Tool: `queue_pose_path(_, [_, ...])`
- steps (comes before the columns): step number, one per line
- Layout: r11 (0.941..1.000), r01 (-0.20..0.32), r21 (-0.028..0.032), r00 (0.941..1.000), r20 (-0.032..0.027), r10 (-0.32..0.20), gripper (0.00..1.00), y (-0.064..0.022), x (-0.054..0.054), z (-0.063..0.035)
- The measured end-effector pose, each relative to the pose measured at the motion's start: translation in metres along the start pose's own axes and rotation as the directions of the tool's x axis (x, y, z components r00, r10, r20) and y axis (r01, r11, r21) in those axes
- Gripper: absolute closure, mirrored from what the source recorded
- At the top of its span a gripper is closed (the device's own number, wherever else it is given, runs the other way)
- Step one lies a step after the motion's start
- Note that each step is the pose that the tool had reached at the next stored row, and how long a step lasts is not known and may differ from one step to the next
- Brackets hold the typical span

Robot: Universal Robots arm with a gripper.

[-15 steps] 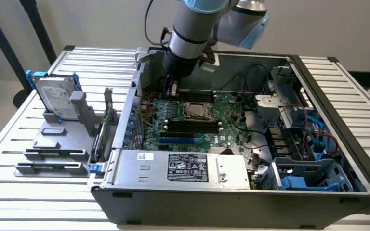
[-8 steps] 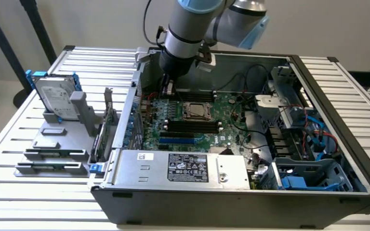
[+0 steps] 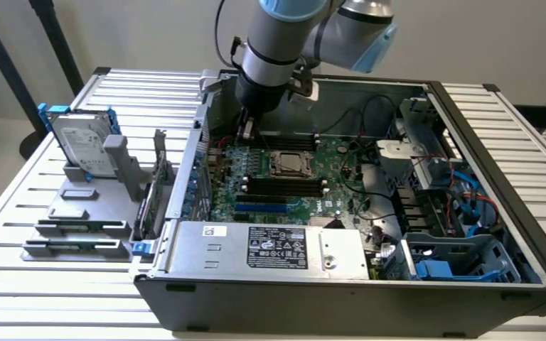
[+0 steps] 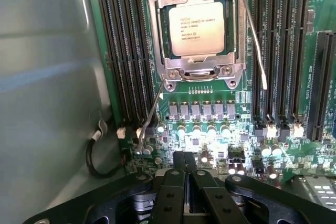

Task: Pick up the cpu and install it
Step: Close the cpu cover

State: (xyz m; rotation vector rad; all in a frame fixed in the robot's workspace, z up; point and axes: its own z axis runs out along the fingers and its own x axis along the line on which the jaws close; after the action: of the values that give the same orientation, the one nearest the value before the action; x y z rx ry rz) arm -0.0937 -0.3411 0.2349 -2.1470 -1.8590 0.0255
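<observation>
1. Black two-finger hand (image 4: pixel 184 160) on the grey-and-blue arm: fingers pressed together with nothing between them; hangs inside the open case just above the green board, near the socket and clear of it; seen from outside at (image 3: pixel 247 129)
2. The cpu (image 4: pixel 195 27), a small flat square chip with a silver-grey metal top: lies flat in the socket, printed face up, apart from the hand; in the exterior view it sits mid-board (image 3: pixel 287 163)
3. Silver metal socket frame (image 4: pixel 199 72): surrounds the chip on all sides; a thin wire lever (image 4: pixel 152 111) runs along either flank
4. Long black memory slots (image 4: pixel 123 45): parallel rows on both sides of the socket
5. Green motherboard (image 4: pixel 210 108): carries socket, slots and a row of small grey components near the fingers
6. Dark grey computer case (image 3: pixel 349 302): lies open on its side; a silver labelled power supply box (image 3: pixel 273 249) sits along its near wall
7. Large silver hard drive in a blue bracket (image 3: pixel 82 145): upright on a grey stand, outside the case at the exterior view's left
8. White slatted tabletop (image 3: pixel 8 234): bears case and stand
</observation>
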Motion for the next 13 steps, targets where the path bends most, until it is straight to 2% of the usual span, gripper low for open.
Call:
queue_pose_path(6, [0.9958,-0.090,-0.0160,0.9957,-0.0234,0.090,0.89,0.0000,0.0000,0.0000])
queue_pose_path(13, [0.9838,-0.177,-0.0285,0.9831,-0.0510,0.176,0.89,-0.0002,0.0002,-0.0009])
